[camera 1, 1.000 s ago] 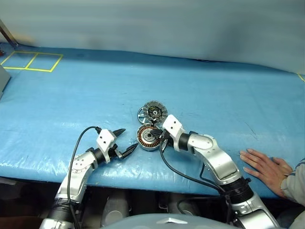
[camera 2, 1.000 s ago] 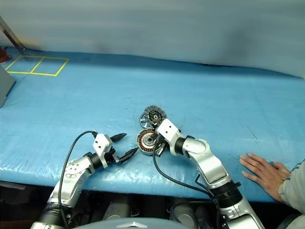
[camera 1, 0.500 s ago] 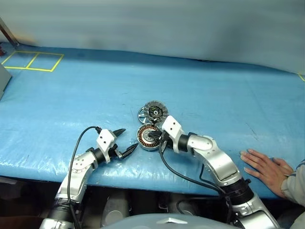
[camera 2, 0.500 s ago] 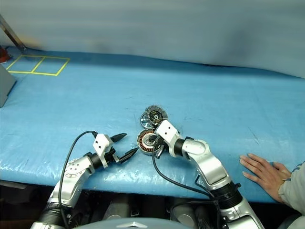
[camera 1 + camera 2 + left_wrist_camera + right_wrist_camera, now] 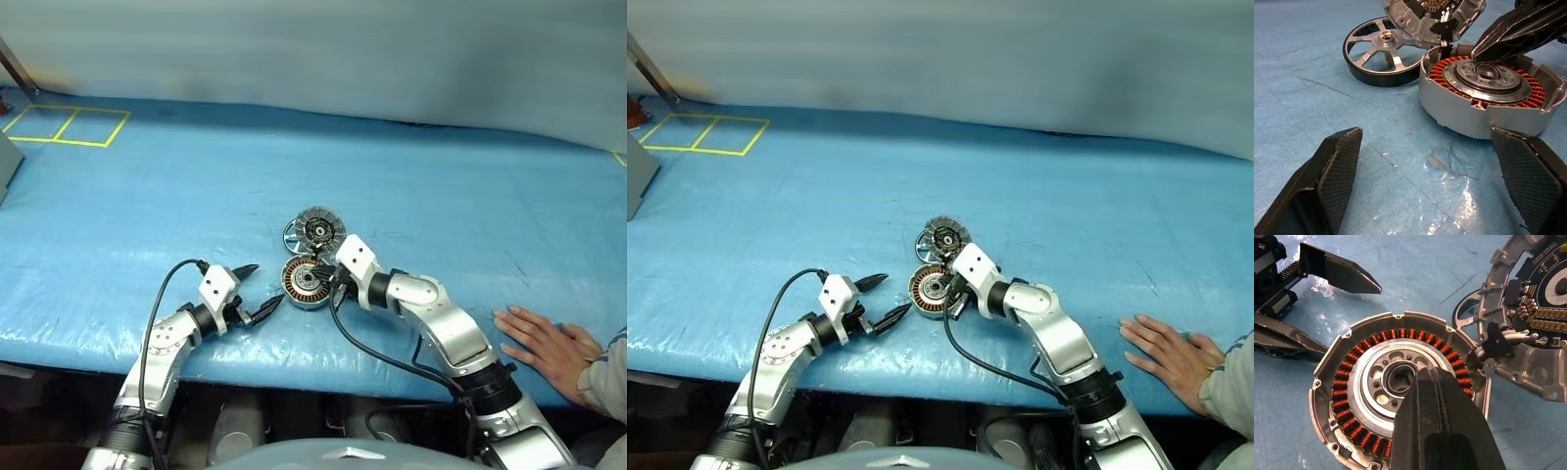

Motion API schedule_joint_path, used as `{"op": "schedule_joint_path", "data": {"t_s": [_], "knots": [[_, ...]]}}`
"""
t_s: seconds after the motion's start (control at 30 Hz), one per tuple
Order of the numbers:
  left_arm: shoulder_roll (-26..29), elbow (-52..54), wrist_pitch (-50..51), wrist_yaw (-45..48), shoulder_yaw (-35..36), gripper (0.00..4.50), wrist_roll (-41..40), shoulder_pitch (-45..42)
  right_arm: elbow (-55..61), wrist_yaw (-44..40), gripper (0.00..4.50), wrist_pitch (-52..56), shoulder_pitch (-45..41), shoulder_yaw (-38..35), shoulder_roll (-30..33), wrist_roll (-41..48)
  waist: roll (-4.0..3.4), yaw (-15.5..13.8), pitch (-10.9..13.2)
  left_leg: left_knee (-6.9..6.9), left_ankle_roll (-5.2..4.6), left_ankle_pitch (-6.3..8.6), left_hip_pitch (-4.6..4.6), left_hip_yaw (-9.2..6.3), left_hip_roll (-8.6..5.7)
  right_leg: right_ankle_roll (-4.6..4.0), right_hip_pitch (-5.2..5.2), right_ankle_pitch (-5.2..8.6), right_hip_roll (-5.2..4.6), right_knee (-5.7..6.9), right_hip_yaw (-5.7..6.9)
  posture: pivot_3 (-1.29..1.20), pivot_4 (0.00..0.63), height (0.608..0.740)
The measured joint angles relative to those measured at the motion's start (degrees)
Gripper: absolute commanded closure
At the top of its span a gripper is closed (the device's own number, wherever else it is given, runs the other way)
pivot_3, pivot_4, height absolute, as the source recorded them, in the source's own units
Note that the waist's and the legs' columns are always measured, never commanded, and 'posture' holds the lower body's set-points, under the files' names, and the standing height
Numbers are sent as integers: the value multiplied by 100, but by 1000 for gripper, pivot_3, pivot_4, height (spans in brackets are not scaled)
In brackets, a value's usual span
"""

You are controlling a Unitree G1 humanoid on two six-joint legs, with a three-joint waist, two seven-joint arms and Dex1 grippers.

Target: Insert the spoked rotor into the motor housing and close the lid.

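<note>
Left eye view: left gripper (image 5: 257, 292), fingers spread wide and empty, near the table's front edge. Right gripper (image 5: 331, 279), fingers pressed together, tips over the motor housing (image 5: 304, 282) centre. Behind stands the raised lid (image 5: 319, 230), with the spoked rotor (image 5: 1380, 58) flat beside it. Blue table cover (image 5: 196, 186); a person's hand (image 5: 544, 343) at right.

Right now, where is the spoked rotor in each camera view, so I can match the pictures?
Left eye view: spoked rotor flat on the blue table, partly behind the raised lid.
Right eye view: same place, left of the lid.
Left wrist view: fully seen, beside the lid.
Right wrist view: only a rim piece behind the lid.
Shared landmark: motor housing with copper windings.
</note>
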State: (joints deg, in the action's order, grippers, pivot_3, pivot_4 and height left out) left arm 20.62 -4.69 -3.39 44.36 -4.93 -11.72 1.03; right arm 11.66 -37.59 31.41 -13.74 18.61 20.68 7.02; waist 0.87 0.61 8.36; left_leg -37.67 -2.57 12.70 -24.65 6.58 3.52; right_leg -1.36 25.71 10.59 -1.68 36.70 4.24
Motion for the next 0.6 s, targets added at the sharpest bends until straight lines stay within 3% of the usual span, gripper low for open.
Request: {"op": "schedule_joint_path", "data": {"t_s": [0.6], "knots": [[-13,-71,0,26,-11,0,10,-16,276,-203,4493,53,152,87,-139,277,-1,-2,1,-3,0,0,0,-1,0,0,0,0,-2,0,1,0,150,740]]}}
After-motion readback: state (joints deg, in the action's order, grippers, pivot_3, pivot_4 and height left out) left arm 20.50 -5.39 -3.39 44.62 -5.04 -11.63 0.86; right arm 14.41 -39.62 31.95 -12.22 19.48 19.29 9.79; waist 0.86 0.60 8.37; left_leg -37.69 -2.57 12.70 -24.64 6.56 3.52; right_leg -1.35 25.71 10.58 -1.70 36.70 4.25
